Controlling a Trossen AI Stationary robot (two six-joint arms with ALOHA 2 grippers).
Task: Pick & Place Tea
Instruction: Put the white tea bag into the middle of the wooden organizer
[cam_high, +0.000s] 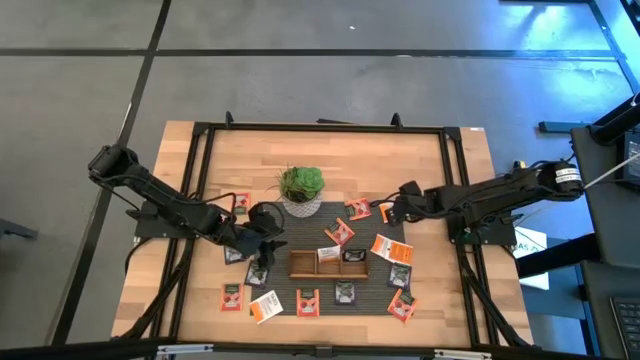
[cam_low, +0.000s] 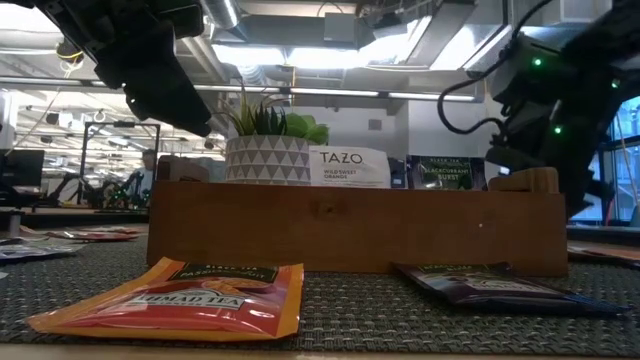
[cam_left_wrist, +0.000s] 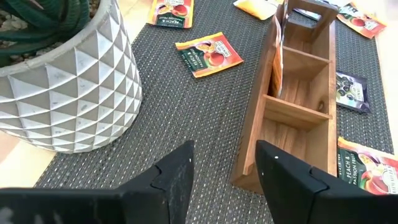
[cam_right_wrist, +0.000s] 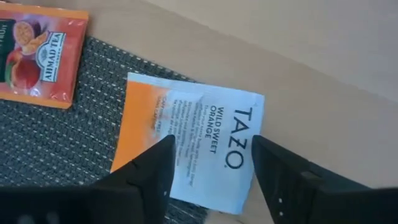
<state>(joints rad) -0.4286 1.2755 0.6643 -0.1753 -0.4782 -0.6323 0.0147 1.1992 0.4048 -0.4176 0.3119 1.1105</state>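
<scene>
Low view: wooden tray (cam_low: 350, 230) holds two upright sachets (cam_low: 349, 167); both grippers' jaws apart, empty.

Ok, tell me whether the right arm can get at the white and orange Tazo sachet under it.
Probably yes. The right gripper hangs just over the Tazo sachet with its jaws open to either side of it. The sachet lies flat, half on the dark mat, half on bare wood, with nothing on top of it.

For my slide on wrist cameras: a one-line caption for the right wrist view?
Right gripper open above a white-and-orange Tazo sachet lying half on the dark mat, half on the wooden table.
</scene>
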